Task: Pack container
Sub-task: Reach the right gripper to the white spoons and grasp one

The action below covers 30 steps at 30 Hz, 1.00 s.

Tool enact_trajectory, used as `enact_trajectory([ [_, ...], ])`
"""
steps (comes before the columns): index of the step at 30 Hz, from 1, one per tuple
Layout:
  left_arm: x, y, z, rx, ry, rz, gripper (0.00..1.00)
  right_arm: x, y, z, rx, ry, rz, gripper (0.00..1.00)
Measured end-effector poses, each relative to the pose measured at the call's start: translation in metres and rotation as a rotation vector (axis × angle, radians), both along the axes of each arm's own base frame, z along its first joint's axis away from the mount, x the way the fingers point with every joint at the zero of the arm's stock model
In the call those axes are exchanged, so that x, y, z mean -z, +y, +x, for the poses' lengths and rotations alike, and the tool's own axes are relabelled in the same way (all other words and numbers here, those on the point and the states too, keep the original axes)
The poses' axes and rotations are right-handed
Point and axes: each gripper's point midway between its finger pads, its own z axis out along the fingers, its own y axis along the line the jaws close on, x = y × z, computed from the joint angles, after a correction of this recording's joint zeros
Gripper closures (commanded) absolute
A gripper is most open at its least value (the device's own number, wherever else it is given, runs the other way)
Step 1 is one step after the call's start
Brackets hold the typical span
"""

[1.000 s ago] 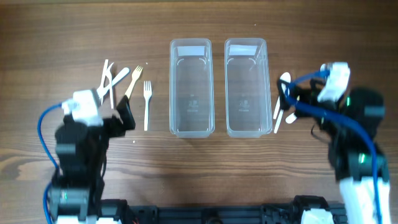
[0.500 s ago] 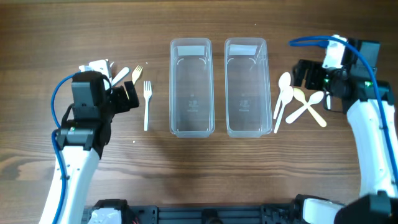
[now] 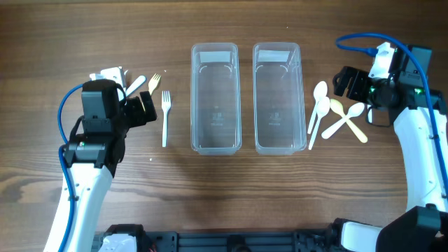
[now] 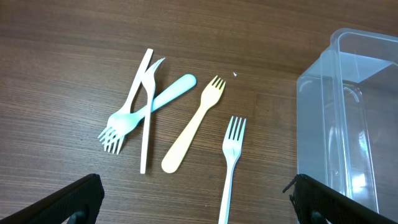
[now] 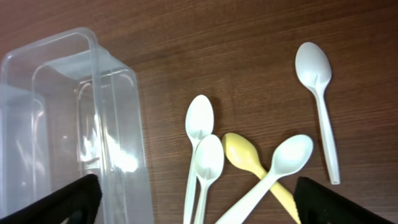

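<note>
Container (image 3: pixel 215 77), faint base embossing (image 3: pixel 215 116), apparently unreadable

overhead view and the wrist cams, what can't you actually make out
- Overhead: the fork pile is partly hidden under the left arm.
- Left wrist: the white fork runs off the bottom edge.
- Right wrist: the yellow spoon is crossed by a pale spoon, then cut off below.

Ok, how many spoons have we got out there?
5, all beside the right container: two white spoons side by side nearest it, a yellow spoon crossing a pale spoon, and a lone white spoon farthest out.
</note>
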Motion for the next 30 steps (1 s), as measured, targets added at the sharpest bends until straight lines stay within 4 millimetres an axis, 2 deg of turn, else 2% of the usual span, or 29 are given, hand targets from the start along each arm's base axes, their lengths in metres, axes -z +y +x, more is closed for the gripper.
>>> enact_trajectory([
  [2, 0.000, 0.000, 0.000, 0.000, 0.000, 0.000, 0.00, 0.000, 0.001, 0.000, 0.013, 0.003, 0.014, 0.09],
  [5, 0.000, 0.000, 0.000, 0.000, 0.000, 0.000, 0.00, 0.015, 0.002, -0.001, 0.063, 0.052, 0.061, 0.23],
  [7, 0.000, 0.000, 0.000, 0.000, 0.000, 0.000, 0.00, 0.031, 0.002, -0.004, 0.091, 0.106, 0.088, 0.28],
  [8, 0.000, 0.000, 0.000, 0.000, 0.000, 0.000, 0.00, 0.046, 0.003, -0.007, 0.105, 0.153, 0.103, 0.32],
  [11, 0.000, 0.001, 0.000, -0.002, 0.000, 0.002, 0.00, 0.084, 0.005, -0.020, 0.145, 0.292, 0.141, 0.34],
  [17, 0.000, 0.001, 0.000, -0.003, 0.000, 0.003, 0.00, 0.125, 0.010, -0.037, 0.154, 0.453, 0.161, 0.43],
  [21, 0.000, 0.001, 0.000, -0.003, 0.000, 0.003, 0.00, 0.135, 0.018, -0.038, 0.126, 0.482, 0.153, 0.46],
  [28, 0.000, 0.001, 0.000, -0.003, 0.000, 0.003, 0.00, 0.138, 0.038, -0.030, 0.040, 0.463, 0.067, 0.51],
  [30, 0.000, 0.001, 0.000, -0.003, 0.000, 0.003, 0.00, 0.145, 0.039, -0.028, 0.032, 0.467, 0.042, 0.56],
])
